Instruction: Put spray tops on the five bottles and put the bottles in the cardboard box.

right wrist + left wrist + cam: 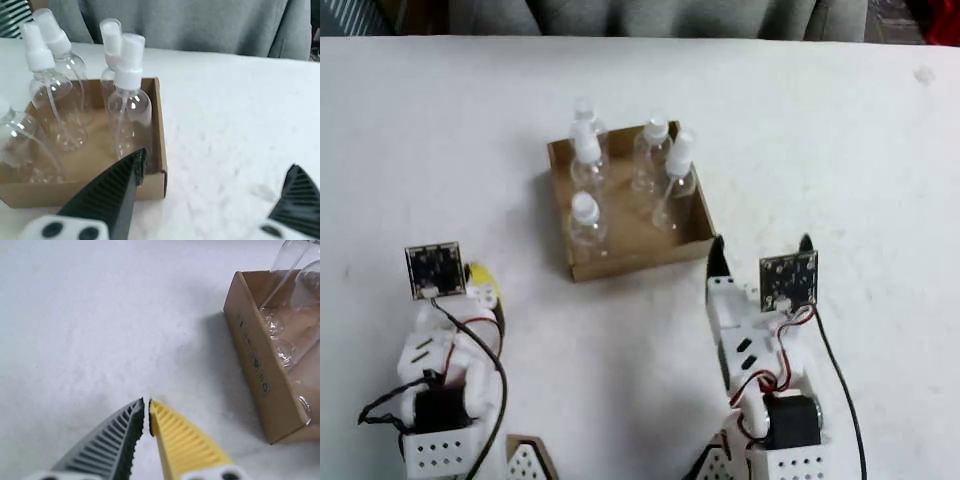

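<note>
Five bottles (585, 228), clear plastic, upright, all stand inside the cardboard box (640, 262): three in a row on the left arm's side, two on the right arm's side, the rearmost close against the back wall. Spray tops (131, 55): white, one on each bottle as far as the high and right wrist views show, with feed tubes visible running down inside several bottles. Whether every top is pressed fully home cannot be told. Box: shallow, open, brown, flat on the table (840, 150), its near wall facing the two arms. Status, judged from this layout: capping appears done for all five and loading appears done for all five, so no item remains outside the box to be handled. What is left seems to be at most a check that the tops sit firmly. Right gripper (217, 172): black fingers spread wide, holding nothing, one fingertip just beside the box's near corner, the other out over bare table. Left gripper (145, 412): grey and yellow fingers (180, 440) closed tip to tip, holding nothing, low over bare table to the side of the box and apart from it.
</note>
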Robot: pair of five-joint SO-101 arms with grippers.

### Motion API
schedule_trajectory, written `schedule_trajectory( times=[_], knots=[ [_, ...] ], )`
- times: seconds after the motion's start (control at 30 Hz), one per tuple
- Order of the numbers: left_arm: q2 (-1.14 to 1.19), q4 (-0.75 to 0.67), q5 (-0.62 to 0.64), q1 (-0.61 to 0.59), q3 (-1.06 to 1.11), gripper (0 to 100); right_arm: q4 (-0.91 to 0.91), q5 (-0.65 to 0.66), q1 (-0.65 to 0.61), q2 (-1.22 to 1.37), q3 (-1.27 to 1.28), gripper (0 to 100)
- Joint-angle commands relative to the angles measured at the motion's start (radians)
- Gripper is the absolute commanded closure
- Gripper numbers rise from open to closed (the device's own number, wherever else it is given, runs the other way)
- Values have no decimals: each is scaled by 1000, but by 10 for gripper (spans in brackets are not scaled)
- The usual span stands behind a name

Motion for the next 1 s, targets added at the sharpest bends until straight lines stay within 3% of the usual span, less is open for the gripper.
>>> schedule_trajectory(
  times=[0.0, 0.17, 0.4, 0.63, 0.8, 0.97],
  knots=[
    [-2, 25, -11, 12, -3, 980, 114, 3, 15, -2, -32, 637],
    [-1, 69, -11, 13, -3, 980, 260, 12, 16, -2, -31, 673],
    [-1, 123, -11, 38, -3, 980, 417, 14, 13, -1, -25, 982],
    [-2, 215, -11, 180, -3, 980, 472, 11, 16, 1, 20, 933],
    [-2, 313, -9, 188, -3, 980, 404, 5, 12, 4, 192, 932],
    [-7, 387, -8, 188, -3, 980, 418, 3, 13, 4, 189, 932]
  ],
)
